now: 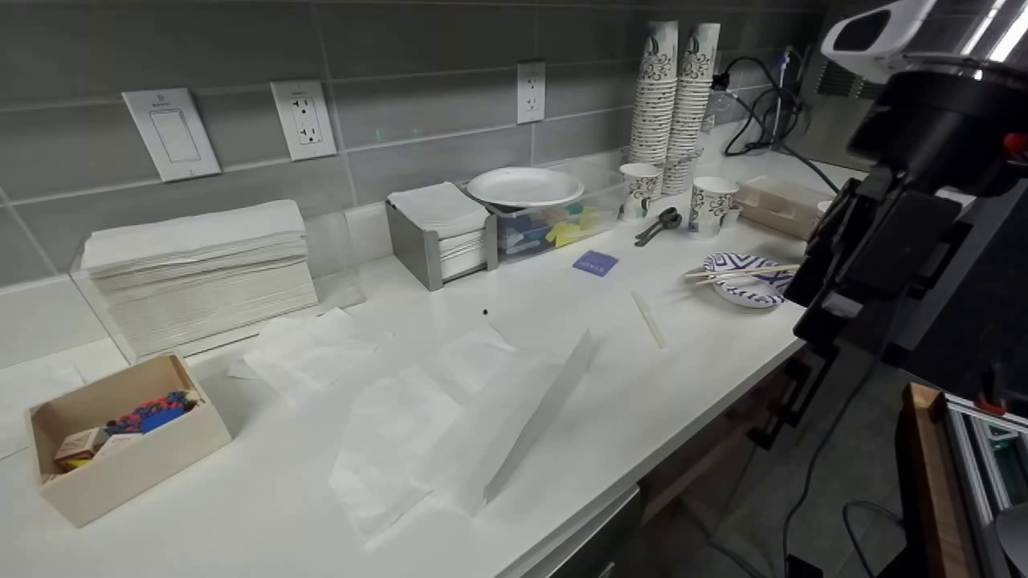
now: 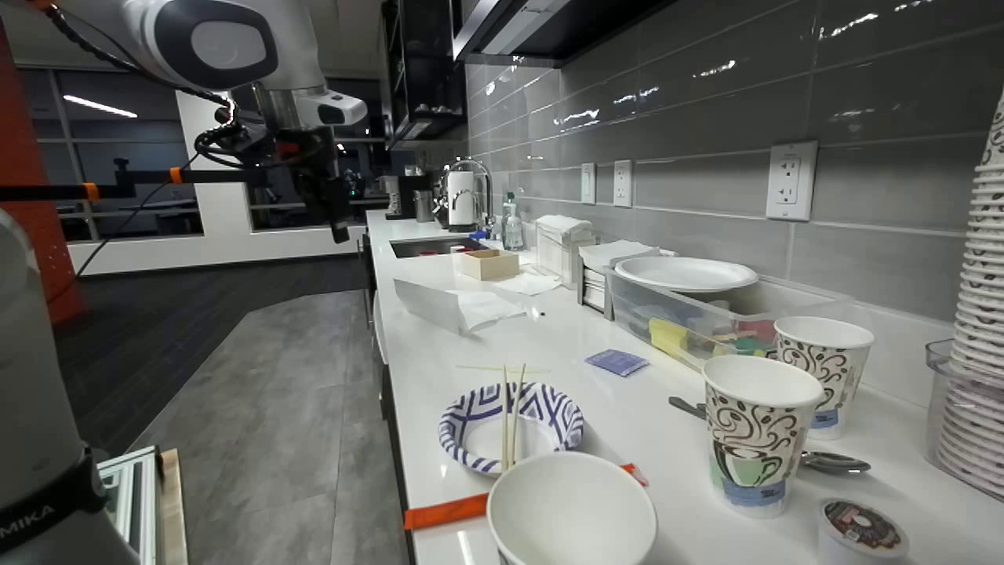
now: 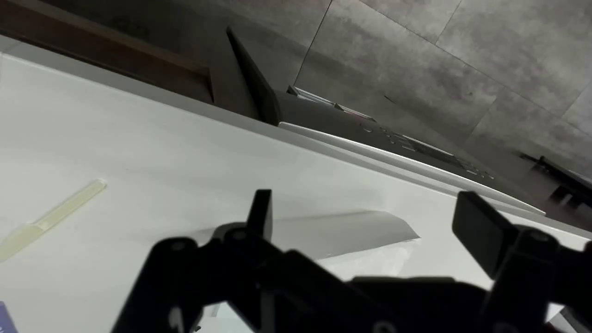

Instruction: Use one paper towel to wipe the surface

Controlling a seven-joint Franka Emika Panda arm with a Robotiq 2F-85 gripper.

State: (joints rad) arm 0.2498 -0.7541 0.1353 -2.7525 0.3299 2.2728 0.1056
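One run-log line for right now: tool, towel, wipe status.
paper towel: creased, on countertop, one side raised | tool: open, empty, clear of paper towel | wipe: not underway

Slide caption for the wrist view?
Open, empty pincer; beyond it, the white countertop with a partly hidden paper towel and pale utensil.

I see a thin, crinkled paper towel (image 1: 450,421), a smooth, glossy countertop (image 2: 635,424), shiny wall tiles (image 2: 706,110), a bare wooden box (image 1: 144,472) and a clear plastic bin (image 2: 639,310); my gripper (image 3: 365,219) looks matt, as far as my dark wrist view shows.
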